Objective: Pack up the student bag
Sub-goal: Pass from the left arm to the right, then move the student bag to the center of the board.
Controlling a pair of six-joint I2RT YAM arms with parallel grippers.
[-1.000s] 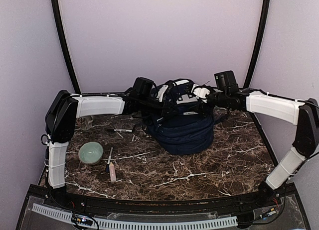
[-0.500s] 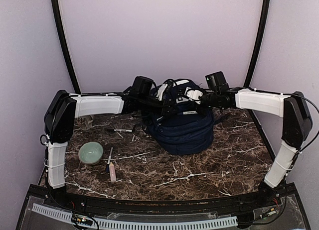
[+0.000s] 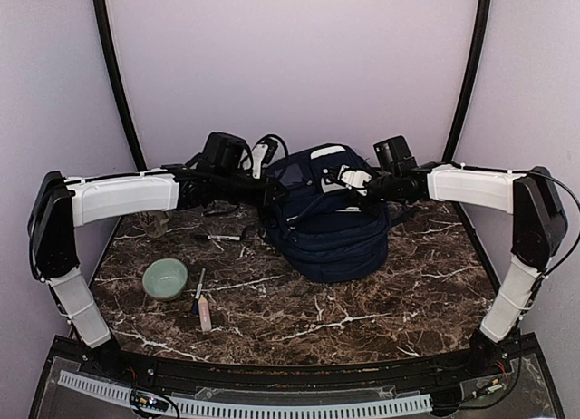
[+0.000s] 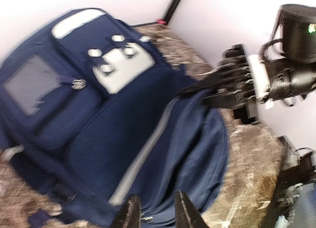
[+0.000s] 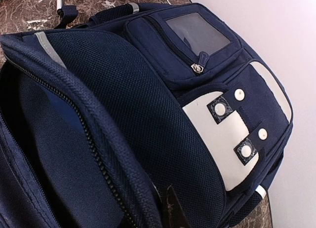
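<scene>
Top external shows right gripper (image 3: 339,176) pinching the student bag (image 3: 331,242) rim.

Student bag seen from the left wrist, with the right gripper at its flap.

The navy student bag (image 4: 98,139) lies on the brown marbled counter (image 4: 247,159) and fills most of the view. On its front are a clear window pocket (image 4: 29,85), a zip pull (image 4: 77,83) and a pale patch (image 4: 121,62) with round snaps. A grey stripe (image 4: 148,149) runs along the flap. The right gripper (image 4: 190,92) reaches in from the right, its black fingers (image 4: 222,75) pressed together on the flap's edge. At the bottom edge, the left gripper (image 4: 157,215) holds its two fingertips apart, with only bag fabric showing beyond them.
</scene>
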